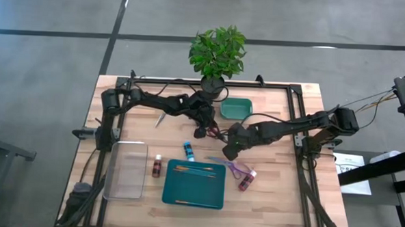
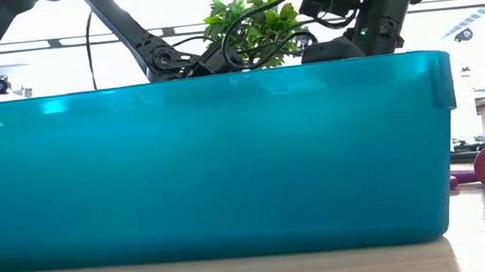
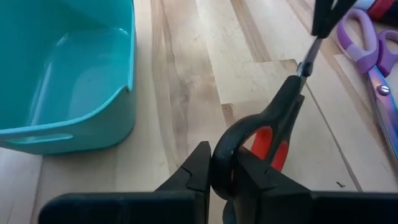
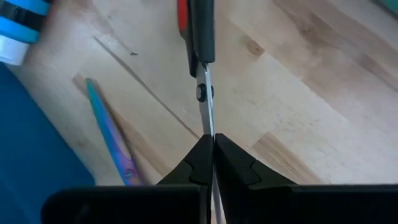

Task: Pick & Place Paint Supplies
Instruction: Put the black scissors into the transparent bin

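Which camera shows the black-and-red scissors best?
The left wrist view: the scissors fill it, the left gripper clamping a handle loop. The right wrist view shows the blades, the high view only a speck, the low view nothing.

Both arms reach inward and meet just in front of the potted plant [image 1: 217,52]. The left gripper [image 3: 219,180] pinches a black-and-red scissors [image 3: 267,130] handle; the right gripper [image 4: 210,163] clamps the same scissors' blades, nearer the plant's right side.
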Robot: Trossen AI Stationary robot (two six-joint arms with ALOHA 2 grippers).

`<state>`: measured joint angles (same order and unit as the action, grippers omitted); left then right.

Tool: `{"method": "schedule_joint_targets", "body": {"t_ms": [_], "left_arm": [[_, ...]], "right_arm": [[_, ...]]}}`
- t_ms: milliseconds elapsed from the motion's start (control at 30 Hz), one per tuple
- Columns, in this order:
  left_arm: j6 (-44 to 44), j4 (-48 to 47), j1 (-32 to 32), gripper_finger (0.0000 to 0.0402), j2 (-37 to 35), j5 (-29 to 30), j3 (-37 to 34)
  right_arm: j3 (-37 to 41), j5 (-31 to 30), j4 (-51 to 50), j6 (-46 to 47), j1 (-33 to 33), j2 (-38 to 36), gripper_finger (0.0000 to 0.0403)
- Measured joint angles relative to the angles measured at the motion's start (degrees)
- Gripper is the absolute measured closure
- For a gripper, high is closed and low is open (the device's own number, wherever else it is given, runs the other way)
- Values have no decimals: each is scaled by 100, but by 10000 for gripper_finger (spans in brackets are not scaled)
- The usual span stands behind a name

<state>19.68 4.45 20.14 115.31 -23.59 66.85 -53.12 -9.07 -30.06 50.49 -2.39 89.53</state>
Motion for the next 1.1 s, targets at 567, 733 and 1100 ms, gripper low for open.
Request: {"method": "schedule_joint_targets", "body": {"t_ms": [567,733,1100], "left_arm": [[-105,36,-2,367,0,16,2],[-85,22,-10,367,0,17,2],[-79,4,-7,367,0,4,2]], "right_arm": [[-11,-105,584,-131,-36,-249,273],[-9,-165,531,-91,-28,-249,176],[-7,-310,491,59,-38,-254,101]]}}
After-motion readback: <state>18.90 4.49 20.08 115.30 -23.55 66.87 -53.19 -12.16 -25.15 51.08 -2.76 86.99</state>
